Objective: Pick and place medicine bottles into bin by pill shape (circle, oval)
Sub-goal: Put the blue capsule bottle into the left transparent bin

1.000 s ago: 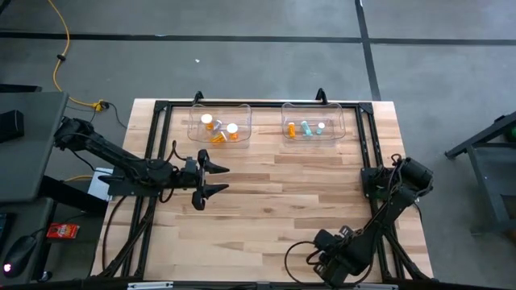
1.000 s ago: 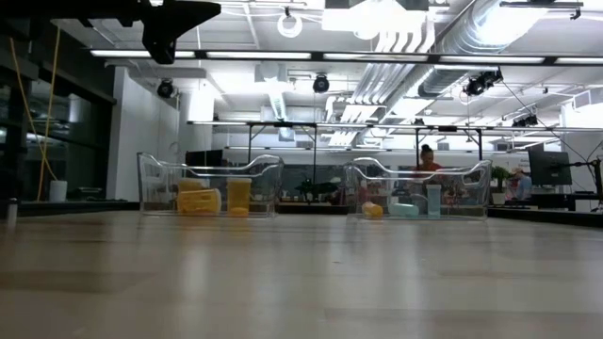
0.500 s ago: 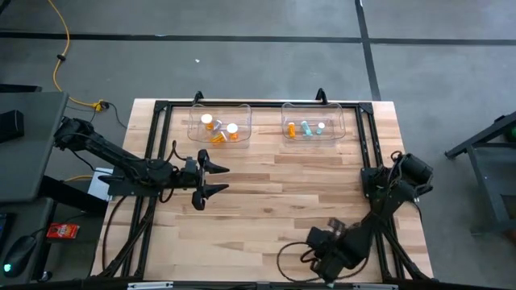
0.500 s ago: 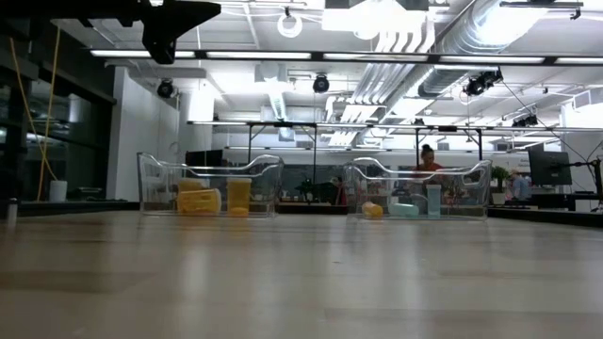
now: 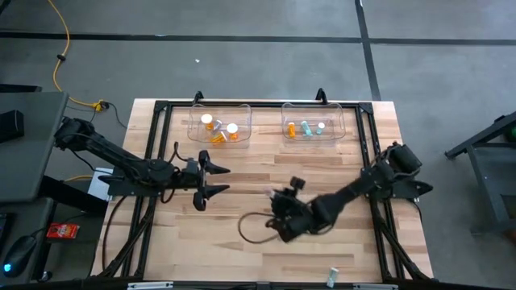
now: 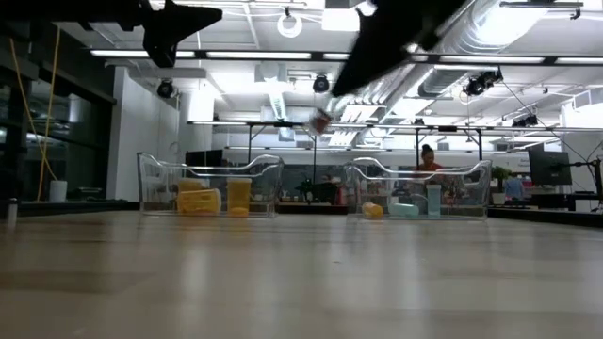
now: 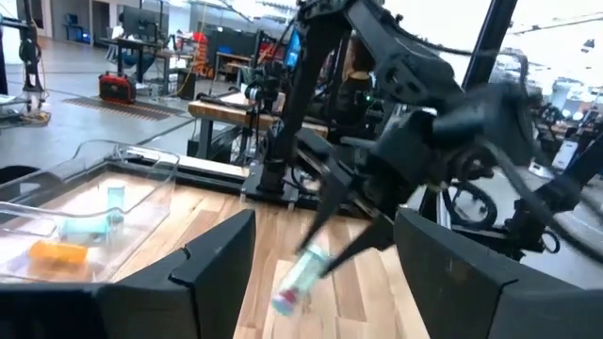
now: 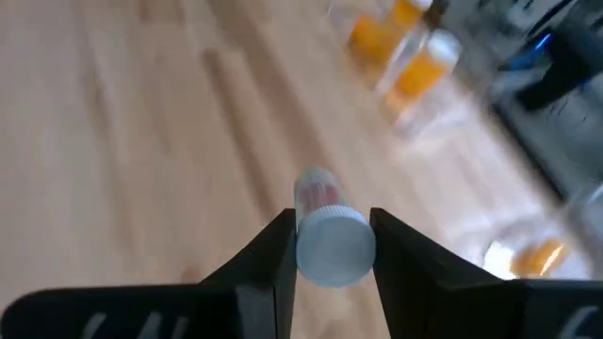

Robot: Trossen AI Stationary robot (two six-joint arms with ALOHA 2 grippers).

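A pale clear medicine bottle (image 8: pixel 320 212) with a white cap is held above the middle of the table by my right gripper (image 5: pixel 272 196), which is shut on it; it also shows in the left wrist view (image 7: pixel 301 275) and the low view (image 6: pixel 320 122). My left gripper (image 5: pixel 216 179) hangs open and empty over the table's left half. Two clear bins stand at the far edge: the left bin (image 5: pixel 240 114) holds orange bottles, and the right bin (image 5: pixel 339 114) holds an orange and two teal ones. Another bottle (image 5: pixel 333 275) lies at the near edge. My right gripper pinches the bottle at its white cap end (image 8: pixel 334 247) between its two fingers. The bottle lies along the fingers, with its body sticking out past the fingertips (image 7: pixel 294 287). The fingers slant downward from the table's right side. The bottle is lifted clear of the table.
A black frame (image 5: pixel 161 145) runs along the table's left, far and right sides. A dark cable loop (image 5: pixel 254 229) hangs below the right arm. Bare wood (image 5: pixel 242 258) lies between the arms and the near edge.
My right gripper has swung from the near right corner toward the table's middle and far side, rising a little and rolling its wrist. It now carries the pale bottle clear of the table. A bottle that the arm covered now shows at the near edge.
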